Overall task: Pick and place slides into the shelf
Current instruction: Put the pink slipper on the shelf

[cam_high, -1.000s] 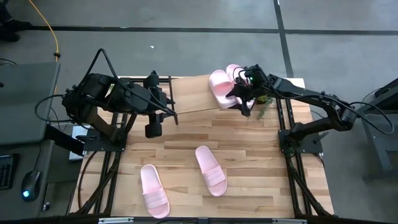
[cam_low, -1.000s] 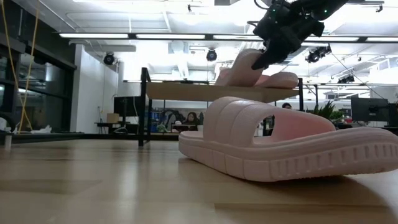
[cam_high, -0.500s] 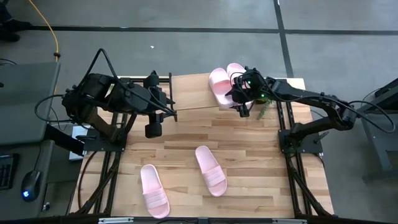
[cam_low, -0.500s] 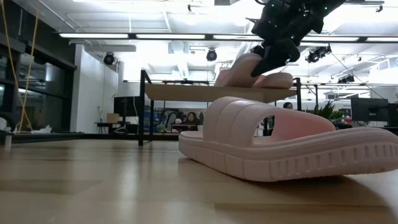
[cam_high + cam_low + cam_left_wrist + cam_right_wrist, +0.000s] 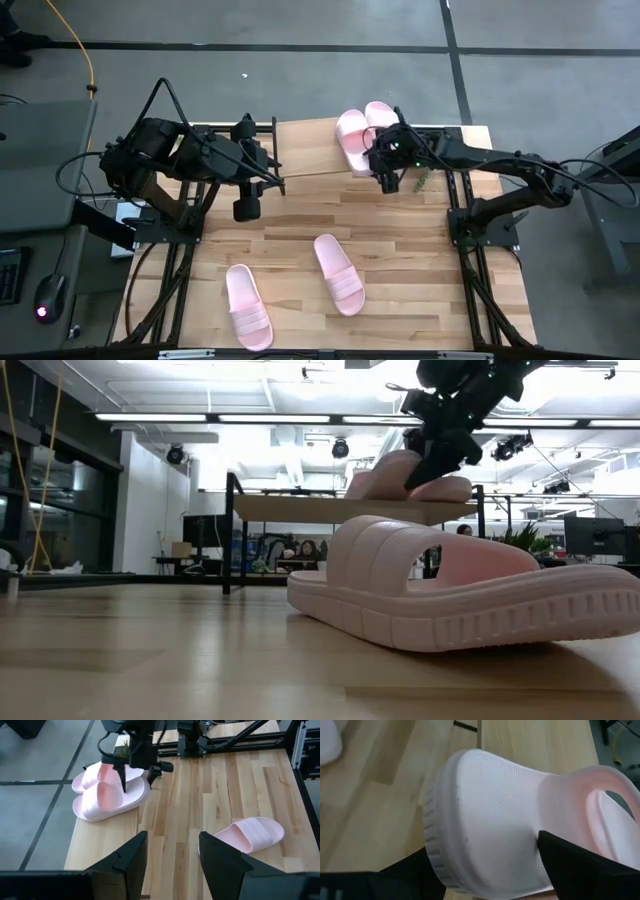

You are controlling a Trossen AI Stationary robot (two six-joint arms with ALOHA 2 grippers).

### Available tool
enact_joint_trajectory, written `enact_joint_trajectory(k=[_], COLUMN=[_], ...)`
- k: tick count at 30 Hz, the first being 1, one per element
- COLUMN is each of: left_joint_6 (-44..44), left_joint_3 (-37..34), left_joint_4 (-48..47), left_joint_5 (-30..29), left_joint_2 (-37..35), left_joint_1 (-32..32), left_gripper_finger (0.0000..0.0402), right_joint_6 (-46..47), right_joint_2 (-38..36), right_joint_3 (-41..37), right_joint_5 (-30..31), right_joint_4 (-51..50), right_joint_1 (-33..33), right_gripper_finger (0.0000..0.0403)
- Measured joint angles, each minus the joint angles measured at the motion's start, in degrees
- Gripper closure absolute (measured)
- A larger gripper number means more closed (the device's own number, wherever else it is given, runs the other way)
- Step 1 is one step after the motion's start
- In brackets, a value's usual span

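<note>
moved since a second ago: right pincer (image 5: 388, 176) has turned almost on the spot; the slide under it still lies beside its neighbour. Left arm and both worktop slides unchanged.
right pincer: hangs over the near end of the front shelf slide (image 5: 353, 142), fingers spread wide; in the right wrist view its dark fingers straddle the slide's rounded end. Whether they actually touch it, cannot tell. Reads as released or adjusting, not carrying.
left pincer (image 5: 170, 852): spread apart, nothing in it, parked over the worktop's left side near the shelf's left end, waiting.
shelf slides: two on the shelf's right end, the front one and the rear shelf slide (image 5: 380, 114), side by side and touching. Long axes run roughly far edge to near edge, slightly skewed. In the low view the front one looks tipped up against the other, not flat.
why there: judged as packed to the right end so the free left stretch of the shelf takes the remaining pair.
worktop slide, middle (image 5: 339, 273): flat on the worktop (image 5: 400, 250), sole down, near the front edge at centre; long axis tilted, far end leaning left.
worktop slide, left (image 5: 248, 306): flat, sole down, near the front-left corner, roughly parallel to the middle one, well apart from the shelf.
toe direction: cannot tell for sure on any of the four.
progress (judgement): half placed, two left.
</note>
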Motion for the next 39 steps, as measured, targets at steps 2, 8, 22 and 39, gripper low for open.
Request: enact_joint_trajectory(k=[2,8,22,39], left_joint_6=[0.0,-0.09,-0.35,-0.42], left_joint_3=[0.0,0.0,0.0,0.0], left_joint_4=[-0.02,-0.77,-0.9,-0.9], left_joint_5=[0.0,-0.01,-0.01,-0.01], left_joint_2=[0.0,0.0,0.0,0.0], left_joint_1=[-0.01,-0.02,-0.02,-0.02], left_gripper_finger=[0.0241,0.0241,0.0241,0.0241], right_joint_6=[-0.04,0.05,5.13,10.27], right_joint_2=[0.0,-0.73,-8.57,-10.36], right_joint_3=[0.0,0.0,0.0,0.0], right_joint_5=[3.02,7.99,10.8,13.5], right_joint_4=[-0.68,-1.12,-5.8,-3.63], right_joint_1=[1.42,5.14,11.32,19.89], right_gripper_finger=[0.013,0.013,0.013,0.013])
